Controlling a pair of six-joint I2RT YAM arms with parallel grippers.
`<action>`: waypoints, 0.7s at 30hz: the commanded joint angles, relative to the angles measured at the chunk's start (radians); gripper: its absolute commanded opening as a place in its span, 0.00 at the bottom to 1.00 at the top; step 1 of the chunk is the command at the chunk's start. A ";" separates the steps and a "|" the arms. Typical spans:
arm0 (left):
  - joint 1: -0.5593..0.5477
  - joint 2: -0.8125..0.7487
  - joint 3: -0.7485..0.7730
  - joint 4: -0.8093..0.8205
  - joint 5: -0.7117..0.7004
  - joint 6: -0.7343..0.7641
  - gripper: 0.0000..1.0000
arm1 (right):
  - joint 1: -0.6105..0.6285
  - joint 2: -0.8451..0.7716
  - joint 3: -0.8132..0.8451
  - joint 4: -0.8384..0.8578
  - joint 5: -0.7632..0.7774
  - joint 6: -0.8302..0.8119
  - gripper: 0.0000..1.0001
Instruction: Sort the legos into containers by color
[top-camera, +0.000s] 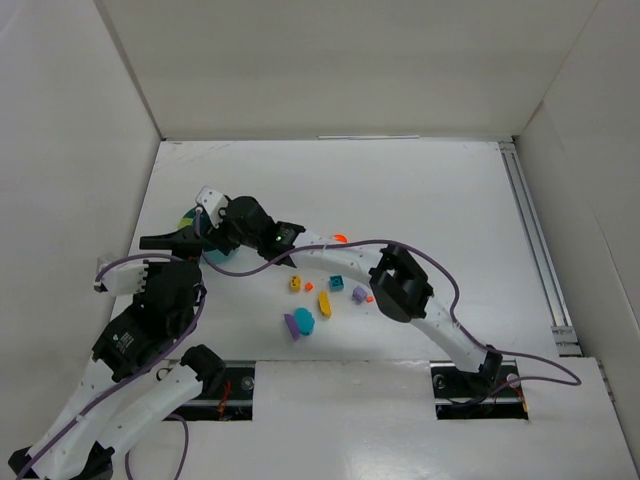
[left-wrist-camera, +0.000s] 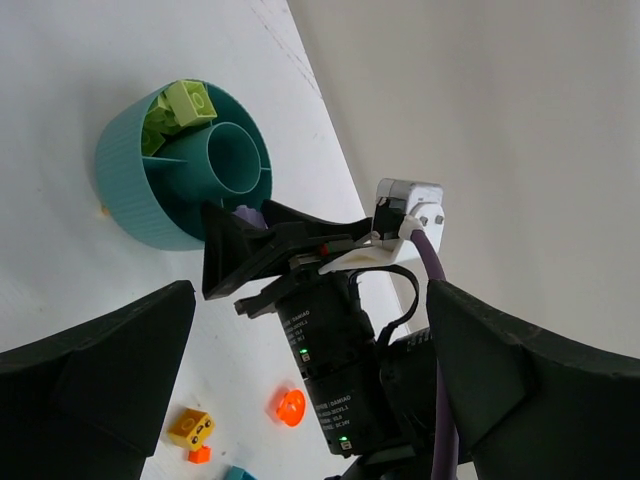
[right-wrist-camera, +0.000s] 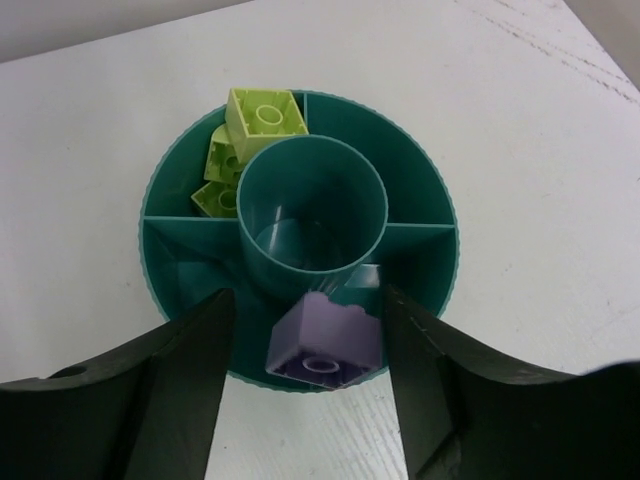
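Note:
The teal dish (right-wrist-camera: 441, 212) has lime green legos (right-wrist-camera: 264, 113) in its far-left wedge and an empty central cup (right-wrist-camera: 312, 205). A purple lego (right-wrist-camera: 328, 338) lies tilted in the near wedge, against the rim. My right gripper (right-wrist-camera: 307, 293) hangs over it, open, with a gap showing beside the left finger. In the top view the right gripper (top-camera: 207, 222) is above the dish (top-camera: 214, 256). My left gripper (left-wrist-camera: 310, 290) is wide open and holds nothing, just near of the dish (left-wrist-camera: 135, 190). Loose legos lie mid-table: yellow (top-camera: 295, 283), teal (top-camera: 337, 283), orange (top-camera: 324, 304), purple (top-camera: 292, 325).
An orange round piece (left-wrist-camera: 290, 407) lies right of the right arm's wrist. A teal round piece (top-camera: 304, 320) and a small purple piece (top-camera: 360, 294) sit among the loose pieces. White walls enclose the table on the left, back and right.

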 joint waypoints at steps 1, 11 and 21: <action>-0.003 -0.001 -0.011 0.027 0.023 0.026 1.00 | 0.029 -0.013 0.001 0.041 -0.013 0.008 0.66; -0.003 -0.001 -0.011 0.047 0.033 0.046 1.00 | 0.029 -0.082 -0.039 0.041 -0.013 -0.026 0.61; -0.003 -0.001 -0.011 0.047 0.051 0.055 1.00 | 0.048 -0.101 -0.039 0.052 -0.021 -0.035 0.38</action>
